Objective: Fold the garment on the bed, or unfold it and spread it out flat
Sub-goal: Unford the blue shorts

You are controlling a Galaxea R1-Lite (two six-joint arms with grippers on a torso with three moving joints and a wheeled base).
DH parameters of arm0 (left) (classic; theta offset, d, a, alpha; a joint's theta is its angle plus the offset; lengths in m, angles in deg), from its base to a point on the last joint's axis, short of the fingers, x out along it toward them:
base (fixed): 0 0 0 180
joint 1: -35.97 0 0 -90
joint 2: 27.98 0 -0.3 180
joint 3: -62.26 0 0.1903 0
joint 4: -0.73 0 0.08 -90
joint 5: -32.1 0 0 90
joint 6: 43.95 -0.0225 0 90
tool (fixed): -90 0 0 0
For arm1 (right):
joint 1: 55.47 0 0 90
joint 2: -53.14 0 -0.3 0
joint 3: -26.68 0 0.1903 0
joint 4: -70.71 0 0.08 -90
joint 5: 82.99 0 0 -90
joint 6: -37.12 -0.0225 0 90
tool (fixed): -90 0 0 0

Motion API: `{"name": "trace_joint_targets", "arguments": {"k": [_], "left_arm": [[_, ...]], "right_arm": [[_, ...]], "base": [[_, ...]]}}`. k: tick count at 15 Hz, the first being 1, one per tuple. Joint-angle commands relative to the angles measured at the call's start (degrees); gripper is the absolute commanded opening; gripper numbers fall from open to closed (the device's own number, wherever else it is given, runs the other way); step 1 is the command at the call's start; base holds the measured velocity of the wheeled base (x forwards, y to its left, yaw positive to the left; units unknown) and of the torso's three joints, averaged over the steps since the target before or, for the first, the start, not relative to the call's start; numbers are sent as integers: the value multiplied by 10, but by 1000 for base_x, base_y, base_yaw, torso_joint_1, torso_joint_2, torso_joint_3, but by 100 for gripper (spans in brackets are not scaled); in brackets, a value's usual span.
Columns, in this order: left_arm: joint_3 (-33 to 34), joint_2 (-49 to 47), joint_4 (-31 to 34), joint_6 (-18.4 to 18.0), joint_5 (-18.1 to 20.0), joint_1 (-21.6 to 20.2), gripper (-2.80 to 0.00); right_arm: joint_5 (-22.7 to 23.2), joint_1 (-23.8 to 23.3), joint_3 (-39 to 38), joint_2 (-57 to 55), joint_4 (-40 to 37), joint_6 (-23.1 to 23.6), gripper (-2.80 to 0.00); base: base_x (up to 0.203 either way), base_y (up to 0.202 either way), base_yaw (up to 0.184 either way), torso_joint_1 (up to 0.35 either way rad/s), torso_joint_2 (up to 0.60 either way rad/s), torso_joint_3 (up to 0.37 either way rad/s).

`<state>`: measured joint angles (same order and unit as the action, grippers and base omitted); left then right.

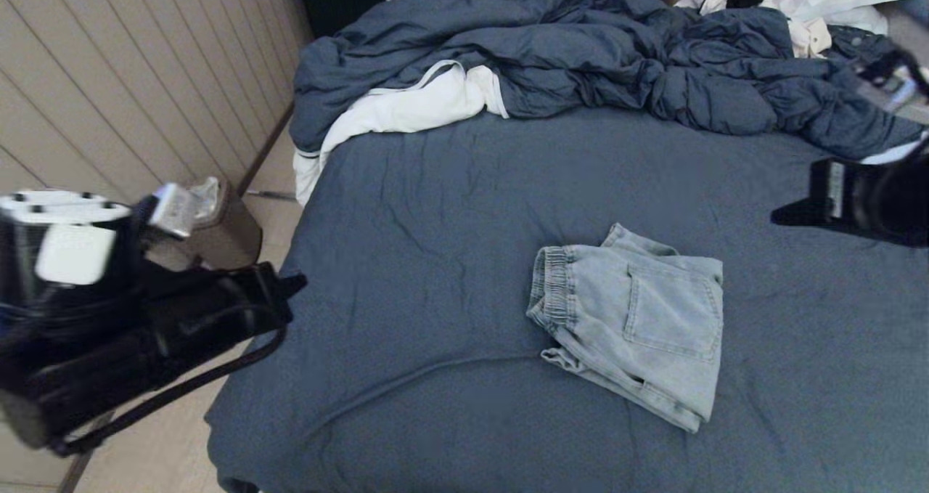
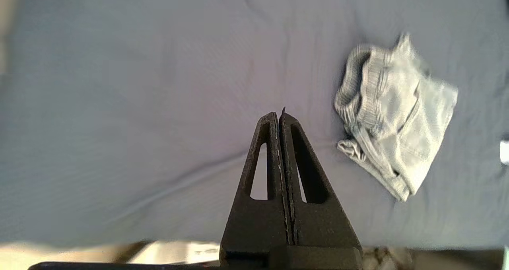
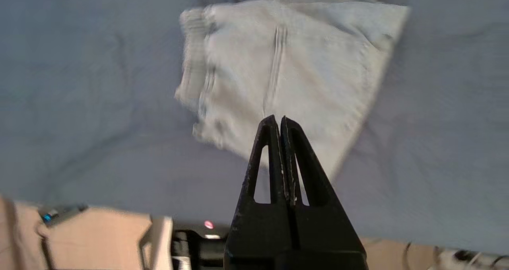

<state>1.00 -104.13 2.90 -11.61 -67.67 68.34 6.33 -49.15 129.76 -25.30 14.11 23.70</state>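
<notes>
The left gripper (image 2: 281, 117) hangs over the sheet by the bed's left edge, near its near-left corner; its two fingers are pressed together with nothing between them. In the head view only the tip of the left gripper (image 1: 294, 284) reaches the sheet's edge.

The bed (image 1: 435, 261), covered in a dark slate-blue sheet, fills most of the head view. The garment (image 1: 639, 319), light blue denim-look shorts, lies folded into a compact packet on the sheet, right of the bed's centre and toward the near edge. Its ribbed waistband faces the left edge; the back patch pocket faces up. No gripper touches it.

The right gripper (image 3: 280, 123) is held above the bed near the right edge, apart from the garment (image 3: 294, 75); its fingers are pressed together and hold nothing. In the head view the right gripper (image 1: 787, 216) points toward the left edge.

Along the far edge lies a crumpled dark blue duvet (image 1: 580, 50), with a white cloth (image 1: 406, 108) at its far-left corner.
</notes>
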Motion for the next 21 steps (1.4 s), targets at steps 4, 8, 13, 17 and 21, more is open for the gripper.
{"name": "trace_joint_targets", "arguments": {"k": [4, 8, 13, 17, 21], "left_arm": [[-24, 370, 385, -26, -216, -40, -280], [-48, 516, 511, -108, -245, -252, -280], [64, 634, 541, -173, -68, -343, -280], [199, 717, 466, -205, 58, -330, -280], [278, 762, 392, -257, 131, -328, -280]], "right_arm": [[0, 4, -244, 319, 0, 59, -280], [-3, 7, -361, 448, -1, 73, -280], [-9, -1, -488, 604, 7, 93, -280], [-49, -7, -657, 625, 232, 121, -280], [-73, -9, -797, 626, 447, 197, -280]], "base": [[0, 0, 0, 0, 0, 0], [0, 0, 0, 0, 0, 0], [0, 0, 0, 0, 0, 0], [0, 0, 0, 0, 0, 0], [0, 0, 0, 0, 0, 0]]}}
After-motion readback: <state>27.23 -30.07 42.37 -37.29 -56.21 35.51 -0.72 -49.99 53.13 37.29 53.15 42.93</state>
